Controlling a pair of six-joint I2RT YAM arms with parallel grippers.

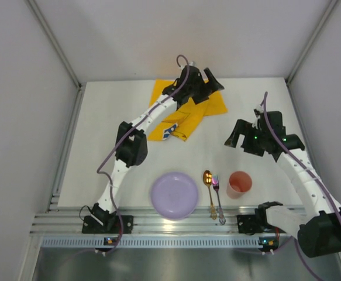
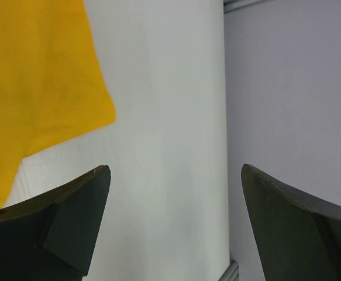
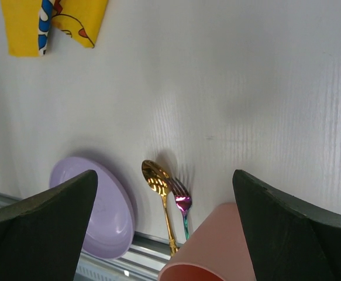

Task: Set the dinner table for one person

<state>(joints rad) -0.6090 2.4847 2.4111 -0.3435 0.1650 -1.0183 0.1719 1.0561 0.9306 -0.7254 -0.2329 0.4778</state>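
Two dishes, a bare lilac plate (image 1: pixel 174 195) and a pink cup (image 1: pixel 239 184), are sitting at the near edge of the dinner table (image 1: pixel 100 134). We're watching the left gripper (image 2: pixel 173 170) reaching beside the yellow mat (image 1: pixel 185 114) and the right gripper (image 3: pixel 164 172) hovering near the cup, both gaping wide and gripping nothing.

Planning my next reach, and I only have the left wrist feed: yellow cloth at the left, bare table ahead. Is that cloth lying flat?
Observer: No. The yellow mat is crumpled and folded over itself at the far side of the table. The open left end effector hangs by its far edge.
Operator: Where is the dinnerware?
Observer: Along the near edge. The purple plate is there, with the gold spoon, fork and pink cup to its right. None of them is on the mat.
Operator: Is the right arm busy?
Observer: No. The right end effector is open and empty, above the table on the far side of the cup.
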